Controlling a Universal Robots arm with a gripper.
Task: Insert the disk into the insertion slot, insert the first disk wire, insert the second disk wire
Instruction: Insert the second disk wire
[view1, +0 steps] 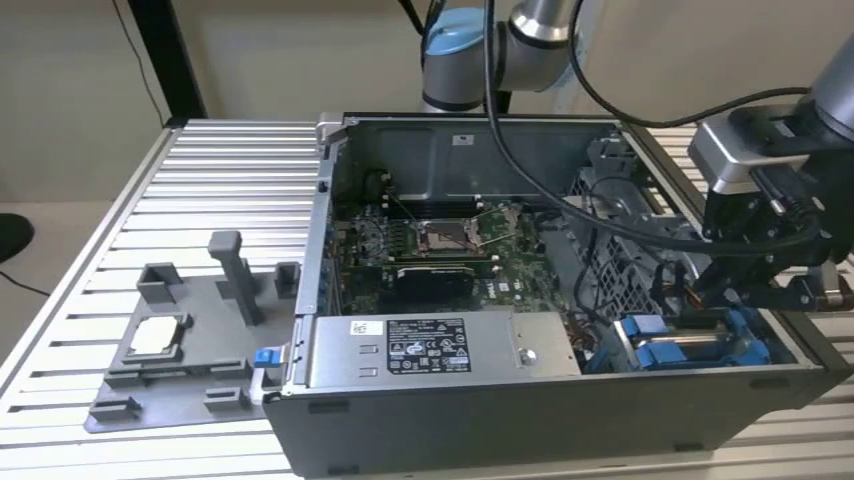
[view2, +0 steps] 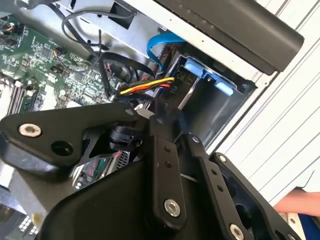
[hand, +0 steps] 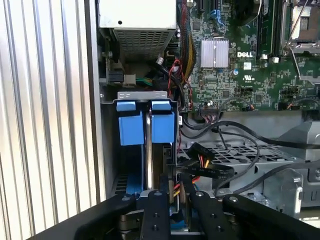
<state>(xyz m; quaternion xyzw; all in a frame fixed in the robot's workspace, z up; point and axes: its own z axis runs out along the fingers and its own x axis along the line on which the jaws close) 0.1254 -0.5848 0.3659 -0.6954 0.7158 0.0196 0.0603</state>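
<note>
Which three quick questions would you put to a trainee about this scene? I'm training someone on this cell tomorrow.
1. True or false: the computer case is closed, so its motherboard is hidden.
2. In the exterior view, where is the gripper? A) at the view's far left; B) at the drive cage, on the exterior view's right; C) high above the middle of the case.
3. Fill in: in the first wrist view, ___ blue carrier fronts sit side by side in the drive cage.

Key: 1 false; 2 B; 3 two.
</note>
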